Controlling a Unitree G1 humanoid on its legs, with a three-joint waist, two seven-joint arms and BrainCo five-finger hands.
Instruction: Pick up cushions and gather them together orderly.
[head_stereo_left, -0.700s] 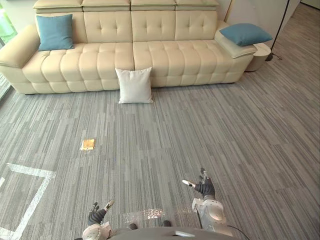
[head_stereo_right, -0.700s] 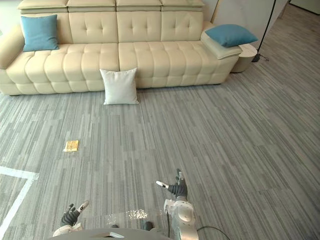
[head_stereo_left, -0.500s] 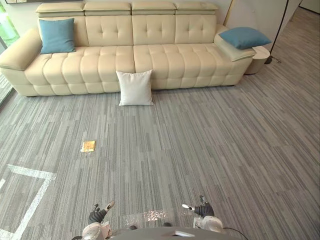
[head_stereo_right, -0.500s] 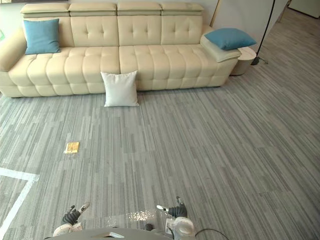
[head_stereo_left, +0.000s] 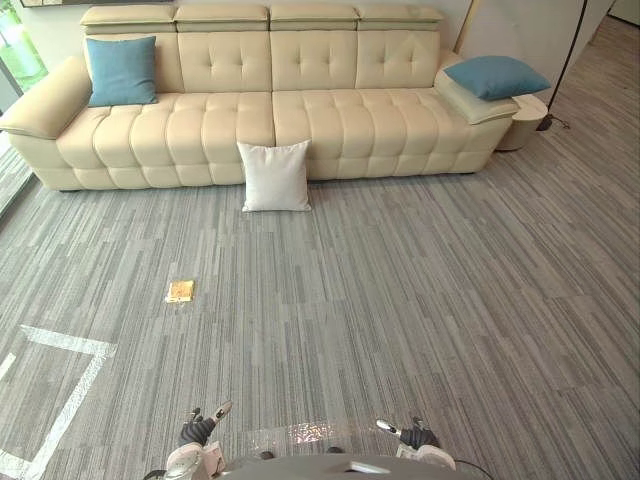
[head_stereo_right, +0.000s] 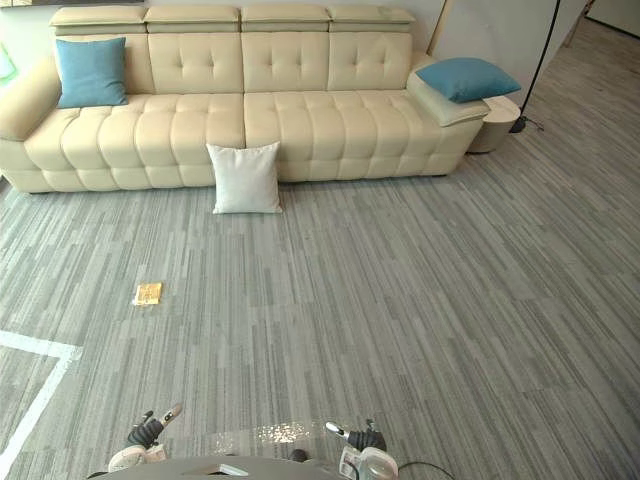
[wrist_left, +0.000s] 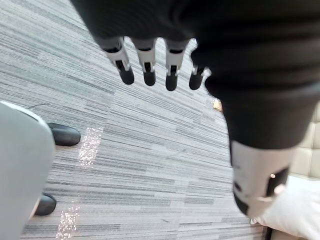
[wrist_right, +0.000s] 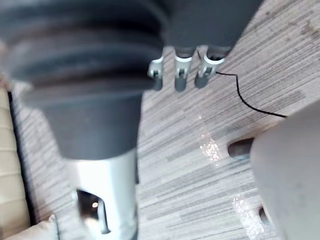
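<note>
3 cushions in the scene, well apart from one another. On the grey striped carpet (head_stereo_left: 400, 290), a white cushion (head_stereo_left: 274, 176) standing upright, leaning against the front of the cream sofa (head_stereo_left: 330, 110) near its middle. At the far left end of the sofa seat, 1 blue cushion (head_stereo_left: 121, 71) propped upright against the backrest beside the left armrest. At the far right end, a 2nd blue cushion (head_stereo_left: 496, 76) lying flat on top of the right armrest.

Low at the near edge, left of centre, the left hand (head_stereo_left: 197, 431): fingers straight and relaxed, spread open, holding nothing, with carpet beyond the fingertips in the left wrist view. Low at the near edge, right of centre, the right hand (head_stereo_left: 416, 436): fingers likewise loosely extended, empty, above bare carpet. Both hands well apart from every cushion.

On the carpet left of centre, between the hands and the sofa, a small flat yellow object (head_stereo_left: 180, 291). Nearer and further left, white tape lines (head_stereo_left: 70, 342) marking a corner. Just beyond the sofa's right end, a round pale side table (head_stereo_left: 526, 118).
</note>
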